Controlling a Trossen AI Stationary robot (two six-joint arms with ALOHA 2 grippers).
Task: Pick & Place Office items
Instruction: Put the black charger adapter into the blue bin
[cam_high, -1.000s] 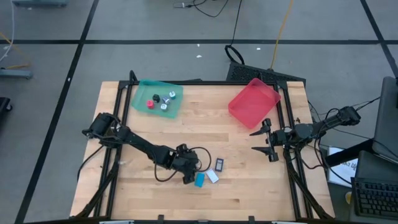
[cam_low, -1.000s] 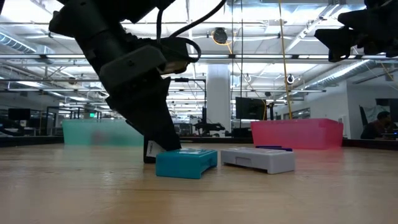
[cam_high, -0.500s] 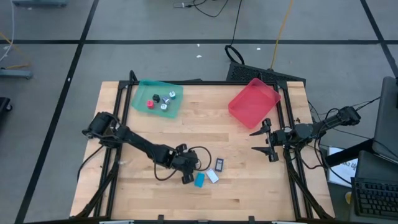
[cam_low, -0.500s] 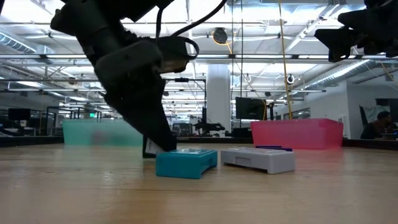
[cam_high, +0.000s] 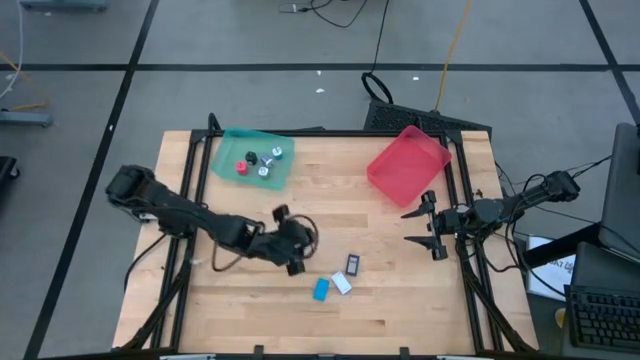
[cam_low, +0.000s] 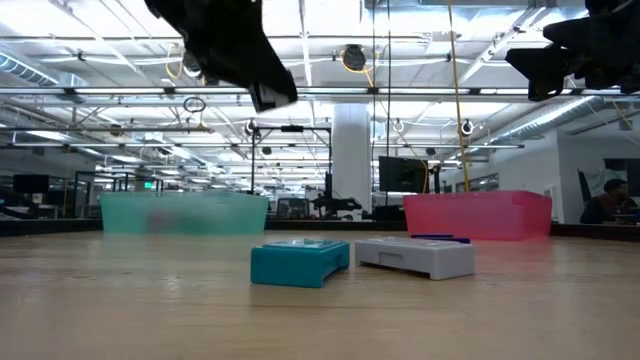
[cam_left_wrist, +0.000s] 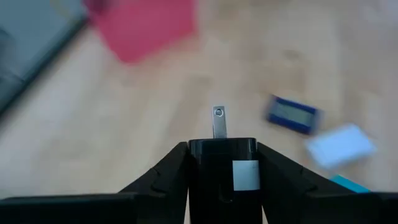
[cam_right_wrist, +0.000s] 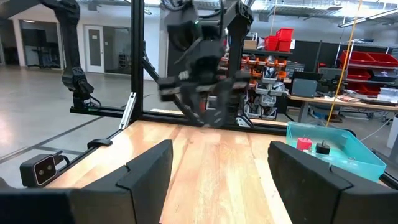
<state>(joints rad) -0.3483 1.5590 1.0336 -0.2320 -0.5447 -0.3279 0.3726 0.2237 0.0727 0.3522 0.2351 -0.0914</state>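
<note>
My left gripper (cam_high: 291, 258) hangs above the table's middle, shut on a small black block (cam_left_wrist: 222, 163) with a metal prong (cam_left_wrist: 219, 121). In the low view it is high over the table (cam_low: 262, 92). A bright blue block (cam_high: 321, 290), a white block (cam_high: 342, 283) and a dark blue block (cam_high: 352, 264) lie flat on the wood just right of it. The teal tray (cam_high: 232, 148) at the far left holds red, black and white pieces. My right gripper (cam_high: 425, 228) waits open at the table's right edge. My left gripper pinches the black block by its two opposite sides (cam_left_wrist: 194, 163) between its two fingers (cam_left_wrist: 168, 171). The prong sticks out past the fingertips. The block is lifted clear of the table.
The red tray (cam_high: 408, 164) stands at the far right, near my right gripper. The three loose blocks (cam_low: 298, 262) lie close together toward the near edge. Bare wood lies between the trays and at the near left.
My left gripper has taken hold of the black block beside the bright blue block. It has risen with it and drawn back toward the table's left and far edge. The block now hangs clear of the table. The other blocks have stayed in place.
</note>
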